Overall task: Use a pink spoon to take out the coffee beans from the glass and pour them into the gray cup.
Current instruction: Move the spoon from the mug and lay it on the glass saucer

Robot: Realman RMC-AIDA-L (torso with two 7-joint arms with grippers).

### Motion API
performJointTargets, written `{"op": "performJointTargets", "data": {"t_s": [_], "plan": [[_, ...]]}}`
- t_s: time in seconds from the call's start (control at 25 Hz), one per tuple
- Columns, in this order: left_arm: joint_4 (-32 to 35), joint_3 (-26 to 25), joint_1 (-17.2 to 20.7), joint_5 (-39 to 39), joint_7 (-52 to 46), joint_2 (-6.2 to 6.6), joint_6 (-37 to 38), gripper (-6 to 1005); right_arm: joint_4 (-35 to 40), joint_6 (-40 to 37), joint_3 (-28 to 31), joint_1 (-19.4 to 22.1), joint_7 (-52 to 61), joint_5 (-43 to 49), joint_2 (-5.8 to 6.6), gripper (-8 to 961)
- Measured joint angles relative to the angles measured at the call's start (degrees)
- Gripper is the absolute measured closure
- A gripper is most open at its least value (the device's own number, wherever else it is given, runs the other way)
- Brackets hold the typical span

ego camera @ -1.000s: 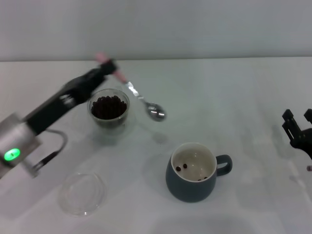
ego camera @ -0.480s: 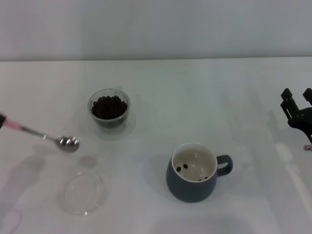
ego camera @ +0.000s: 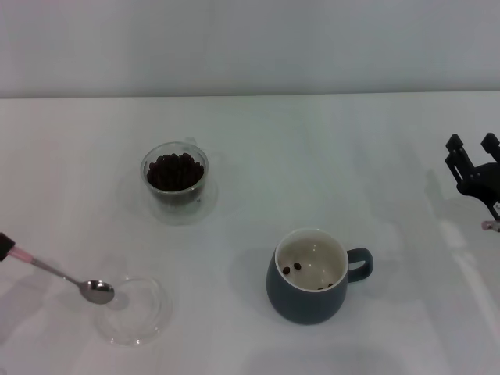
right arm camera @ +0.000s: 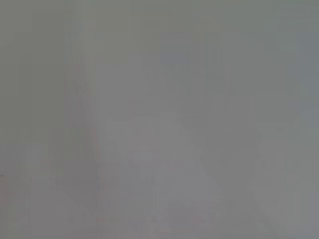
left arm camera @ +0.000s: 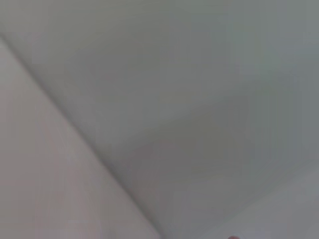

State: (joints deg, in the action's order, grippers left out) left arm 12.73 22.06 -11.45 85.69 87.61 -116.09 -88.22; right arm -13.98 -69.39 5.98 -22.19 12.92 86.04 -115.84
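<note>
The pink spoon (ego camera: 70, 280) hangs low at the table's left edge, its empty metal bowl at the rim of a flat clear glass dish (ego camera: 137, 316). Only a dark tip of my left gripper (ego camera: 4, 247) shows at the left border, shut on the spoon's pink handle end. The glass (ego camera: 173, 180), full of coffee beans (ego camera: 174, 170), stands at the back left. The gray cup (ego camera: 308, 285) stands front centre, handle to the right, with a few beans (ego camera: 287, 270) inside. My right gripper (ego camera: 472, 144) hangs open and empty at the right edge. Both wrist views show only blank pale surface.
The white table (ego camera: 328, 156) runs to a pale wall at the back. The flat dish lies at the front left, near the spoon's bowl.
My left arm has swung the spoon from beside the glass out to the front left and down to the dish. The right gripper has drifted slightly up and back.
</note>
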Motion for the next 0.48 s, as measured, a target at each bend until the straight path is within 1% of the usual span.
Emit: {"op": "performJointTargets", "data": {"t_s": [0.16, 0.36, 0.48], "plan": [[0.07, 0.07, -2.03, -1.94, -0.07, -0.30, 4.14, 873, -0.01, 0.20, 0.00, -0.24, 0.00, 0.00, 0.00, 291], [0.14, 0.09, -4.54, -5.64, -0.07, -0.28, 6.12, 872, -0.08, 0.31, 0.00, -0.55, 0.00, 0.00, -0.06, 287], [0.24, 0.09, -6.31, -7.86, 0.18, -0.66, 7.86, 872, -0.06, 0.32, 0.00, -0.55, 0.00, -0.02, -0.07, 285]]}}
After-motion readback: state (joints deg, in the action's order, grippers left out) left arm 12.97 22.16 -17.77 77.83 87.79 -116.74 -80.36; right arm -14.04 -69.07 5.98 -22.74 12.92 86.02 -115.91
